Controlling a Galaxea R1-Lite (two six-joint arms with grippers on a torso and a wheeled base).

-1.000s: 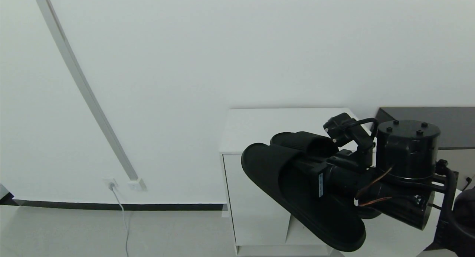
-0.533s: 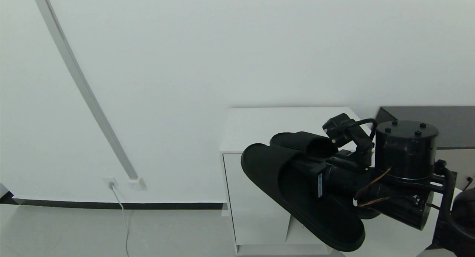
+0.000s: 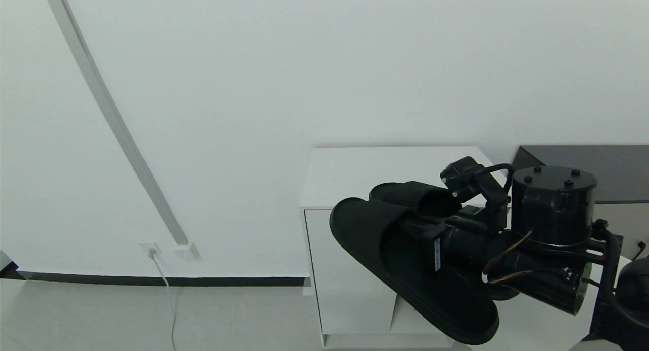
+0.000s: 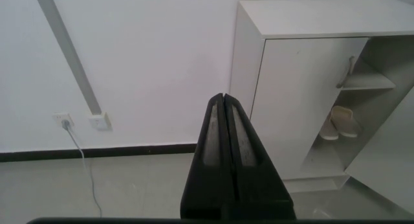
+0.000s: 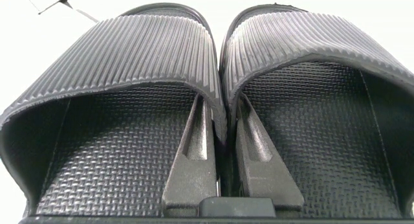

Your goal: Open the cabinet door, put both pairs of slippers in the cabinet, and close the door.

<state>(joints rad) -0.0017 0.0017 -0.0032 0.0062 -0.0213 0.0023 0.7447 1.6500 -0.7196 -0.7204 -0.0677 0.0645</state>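
Pinching black slippers in right gripper, left gripper closed, cabinet open.

The white cabinet stands on the grey floor; low inside it sits a pale pair of slippers.

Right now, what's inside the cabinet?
One light pair of slippers stands in the cabinet, below a shelf. In the head view, black slippers in the right gripper cover the interior.

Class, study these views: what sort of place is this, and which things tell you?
Probably a bare indoor room or entryway: a white shoe cabinet, pale slippers inside it, and a wall socket.
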